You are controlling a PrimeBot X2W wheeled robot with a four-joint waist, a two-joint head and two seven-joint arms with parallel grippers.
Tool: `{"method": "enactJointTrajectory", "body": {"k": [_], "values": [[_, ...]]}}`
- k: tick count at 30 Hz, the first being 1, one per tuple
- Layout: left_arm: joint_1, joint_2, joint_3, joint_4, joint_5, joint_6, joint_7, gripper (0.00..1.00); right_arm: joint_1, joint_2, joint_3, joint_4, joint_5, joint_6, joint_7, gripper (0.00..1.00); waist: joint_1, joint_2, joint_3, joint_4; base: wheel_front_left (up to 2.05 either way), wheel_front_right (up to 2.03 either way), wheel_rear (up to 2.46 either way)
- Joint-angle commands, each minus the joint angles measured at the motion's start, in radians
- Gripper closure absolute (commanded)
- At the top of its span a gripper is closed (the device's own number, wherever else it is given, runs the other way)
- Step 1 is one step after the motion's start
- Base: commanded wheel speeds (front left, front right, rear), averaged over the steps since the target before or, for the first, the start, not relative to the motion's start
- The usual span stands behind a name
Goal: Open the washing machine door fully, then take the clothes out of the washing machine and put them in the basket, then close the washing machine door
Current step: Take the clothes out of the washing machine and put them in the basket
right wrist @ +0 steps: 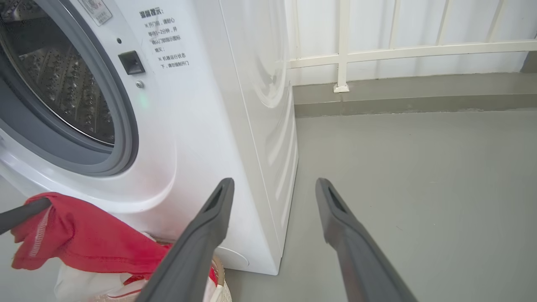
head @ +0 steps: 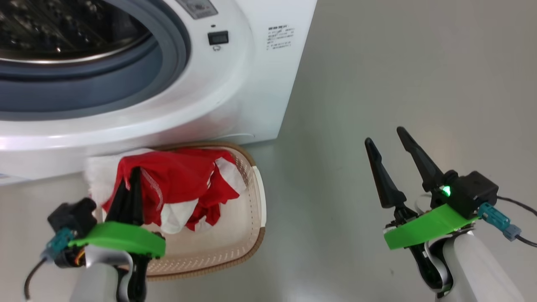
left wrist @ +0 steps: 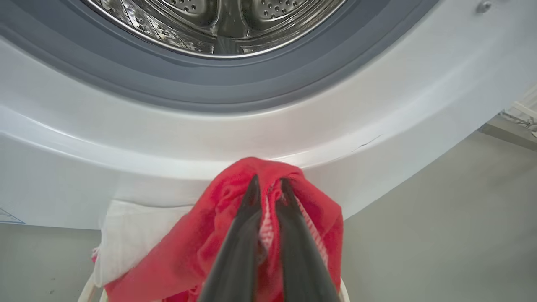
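Head view, 8 o'clock: left gripper (head: 131,178), fingers pinched together on a fold of the red-and-white garments (head: 180,176); pinch taken near the top of the bundle, the rest hanging below and draping into the basket (head: 256,197). Left wrist view, 6 o'clock: same fingers (left wrist: 239,235) nearly touching, red cloth bunched over and between the tips, white panel trailing toward 8 o'clock.

Basket on the grey floor (head: 377,63) at 6 o'clock of the washing machine (head: 251,92), close against its front panel and just below the drum mouth; presumably so placed to shorten the carry from drum to basket. Garments partly inside, partly heaped over the far rim toward 10 o'clock of the basket; not yet released.

Drum (left wrist: 218,21) and grey-blue rubber ring (head: 84,88) uncovered at 11 o'clock of head view; no cloth on the visible part of the steel wall; remainder hidden.

Head view, 4 o'clock: right gripper (head: 384,136), fingers spread wide, holding nothing, over bare floor well apart from basket and machine; probably parked clear to leave room for the left arm. Right wrist view: latch socket (right wrist: 131,63) at 10 o'clock beside the ring; white railing (right wrist: 342,54) at 1 o'clock.

Step in hand, by judgement: lowering and letting go of the load; door closing to follow.
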Motion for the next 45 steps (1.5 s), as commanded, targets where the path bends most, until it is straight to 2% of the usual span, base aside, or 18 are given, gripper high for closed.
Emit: {"method": "enactJointTrajectory", "body": {"k": [1, 6, 7, 17, 23, 31, 35, 36, 37, 38, 45], "values": [[-0.032, 0.011, 0.028, 0.031, -0.019, -0.007, -0.002, 1.00, -0.013, -0.006, 0.021, -0.028, 0.002, 0.003, -0.006, 0.00, 0.0000, -0.0001, 0.035, -0.010, 0.00, 0.00, 0.00], [-0.145, 0.017, 0.023, 0.238, -0.017, 0.008, 0.004, 1.00, -0.036, 0.001, 0.029, -0.029, 0.009, 0.003, -0.006, 0.00, 0.0000, -0.0001, 0.083, -0.026, 0.00, 0.00, 0.00], [-0.145, 0.017, 0.023, 0.238, -0.017, 0.008, 0.004, 1.00, -0.036, 0.001, 0.029, -0.029, 0.009, 0.003, -0.006, 0.00, 0.0000, -0.0001, 0.083, -0.026, 0.00, 0.00, 0.00], [-0.341, 0.029, -0.002, 0.617, -0.036, 0.000, 0.136, 1.00, -0.080, 0.015, 0.051, -0.045, 0.059, 0.003, -0.006, 0.00, 0.0000, -0.0001, 0.165, -0.065, 0.00, 0.00, 0.00], [-0.398, 0.043, 0.010, 0.746, -0.056, 0.014, 0.159, 1.00, -0.097, 0.022, 0.057, -0.050, 0.071, 0.003, -0.006, 0.00, 0.0000, -0.0001, 0.201, -0.089, 0.00, 0.00, 0.00], [-0.411, 0.056, 0.001, 0.795, -0.058, 0.024, 0.165, 1.00, -0.109, 0.030, 0.073, -0.042, 0.090, 0.003, -0.006, 0.00, 0.0000, -0.0001, 0.216, -0.108, 0.00, 0.00, 0.00], [-0.407, 0.053, -0.007, 0.802, -0.061, 0.009, 0.150, 0.61, -0.106, 0.033, 0.059, -0.016, 0.092, 0.003, -0.006, 0.00, 0.0000, -0.0001, 0.196, -0.104, 0.00, 0.00, 0.00], [-0.405, 0.052, -0.011, 0.803, -0.059, 0.004, 0.141, 0.45, -0.105, 0.034, 0.054, -0.007, 0.089, 0.003, -0.006, 0.00, 0.0000, -0.0001, 0.189, -0.101, 0.00, 0.00, 0.00], [-0.403, 0.053, -0.015, 0.804, -0.057, 0.000, 0.127, 0.09, -0.104, 0.034, 0.050, 0.000, 0.088, 0.003, -0.006, 0.00, 0.0000, -0.0001, 0.181, -0.099, 0.00, 0.00, 0.00], [-0.400, 0.054, -0.016, 0.804, -0.057, -0.002, 0.109, 0.00, -0.103, 0.034, 0.045, 0.006, 0.086, 0.003, -0.006, 0.00, 0.0000, -0.0001, 0.171, -0.095, 0.00, 0.00, 0.00], [-0.361, 0.038, -0.031, 0.805, -0.056, -0.013, 0.016, 0.00, -0.094, 0.020, 0.039, 0.030, 0.062, 0.003, -0.006, 0.00, 0.0000, -0.0001, 0.088, -0.064, 0.00, 0.00, 0.00]]}}
